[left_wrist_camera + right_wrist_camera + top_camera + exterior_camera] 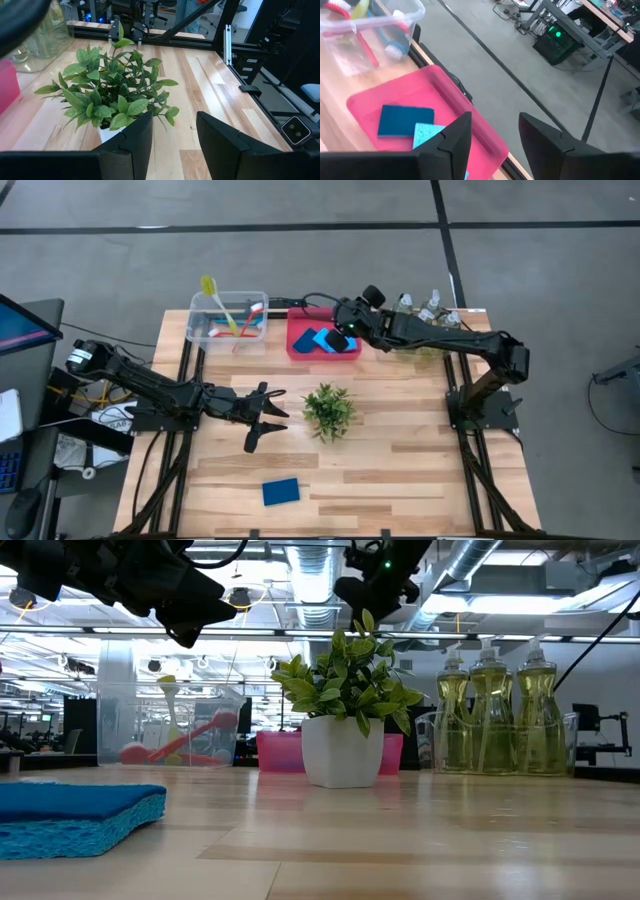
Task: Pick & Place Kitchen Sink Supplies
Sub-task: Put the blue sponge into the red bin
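My right gripper [495, 122] hovers open above the near right corner of the pink bin [300, 345], with nothing between its fingers. In the bin lie a dark blue sponge [405, 120] and a lighter blue one [427, 136], flat on its floor. Another blue sponge [281, 491] lies flat on the table near its front edge. Red, blue and yellow brushes [240, 318] lean inside the clear bin [200, 330] at the far left. Three pump bottles [490, 710] of yellow-green liquid stand at the far right. My left gripper [268, 418] waits open left of the plant [328, 410].
The small leafy plant in a white pot [107, 100] stands mid-table, just ahead of my left gripper [172, 122]. Bare wooden tabletop lies right of the plant and along the front. The right arm [450, 340] reaches over the far right part of the table, beside the bottles.
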You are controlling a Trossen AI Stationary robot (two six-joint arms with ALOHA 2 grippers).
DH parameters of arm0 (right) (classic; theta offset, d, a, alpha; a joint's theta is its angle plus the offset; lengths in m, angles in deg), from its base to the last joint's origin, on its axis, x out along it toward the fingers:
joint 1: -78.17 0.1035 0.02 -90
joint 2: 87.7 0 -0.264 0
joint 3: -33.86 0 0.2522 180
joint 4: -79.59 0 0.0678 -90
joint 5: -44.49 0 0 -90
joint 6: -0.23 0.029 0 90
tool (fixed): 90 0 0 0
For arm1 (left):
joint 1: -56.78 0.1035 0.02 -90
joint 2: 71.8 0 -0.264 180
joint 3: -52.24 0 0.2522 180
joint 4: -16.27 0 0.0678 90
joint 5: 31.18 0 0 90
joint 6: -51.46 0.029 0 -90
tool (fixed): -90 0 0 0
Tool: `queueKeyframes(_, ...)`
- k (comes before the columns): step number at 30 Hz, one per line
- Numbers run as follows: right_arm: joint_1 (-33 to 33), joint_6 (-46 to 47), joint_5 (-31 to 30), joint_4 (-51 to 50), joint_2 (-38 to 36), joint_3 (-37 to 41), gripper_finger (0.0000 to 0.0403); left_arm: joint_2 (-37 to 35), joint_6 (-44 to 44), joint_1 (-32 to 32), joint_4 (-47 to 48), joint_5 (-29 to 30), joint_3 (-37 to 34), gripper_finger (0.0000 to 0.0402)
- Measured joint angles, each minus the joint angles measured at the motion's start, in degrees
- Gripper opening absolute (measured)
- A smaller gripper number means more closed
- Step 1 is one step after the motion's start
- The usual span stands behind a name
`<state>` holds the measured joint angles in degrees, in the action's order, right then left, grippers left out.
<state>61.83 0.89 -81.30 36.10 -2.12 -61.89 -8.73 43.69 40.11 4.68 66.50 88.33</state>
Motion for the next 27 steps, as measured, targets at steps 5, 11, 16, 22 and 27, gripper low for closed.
queueKeyframes(5,0.0,-0.2,0.0,-1.6,0.0,0.0,0.0156,0.0,0.0,0.0,0.0,0.0,0.0,0.0154)
queueKeyframes(11,1.1,-0.7,-0.2,-1.6,0.0,0.0,0.015,0.0,0.0,-0.1,0.1,0.0,0.0,0.0154)
queueKeyframes(16,2.8,-1.1,-0.4,-1.6,0.0,0.0,0.0148,0.0,-0.3,-0.3,0.2,-0.1,-1.1,0.0154)
queueKeyframes(22,5.4,-1.2,-5.9,-2.0,0.0,0.0,0.015,0.0,-1.8,-0.3,0.0,-0.1,-2.9,0.0154)
queueKeyframes(27,7.2,-1.2,-8.6,-4.6,0.0,0.0,0.0146,0.0,-3.4,-0.3,-0.4,-0.3,-3.6,0.0154)
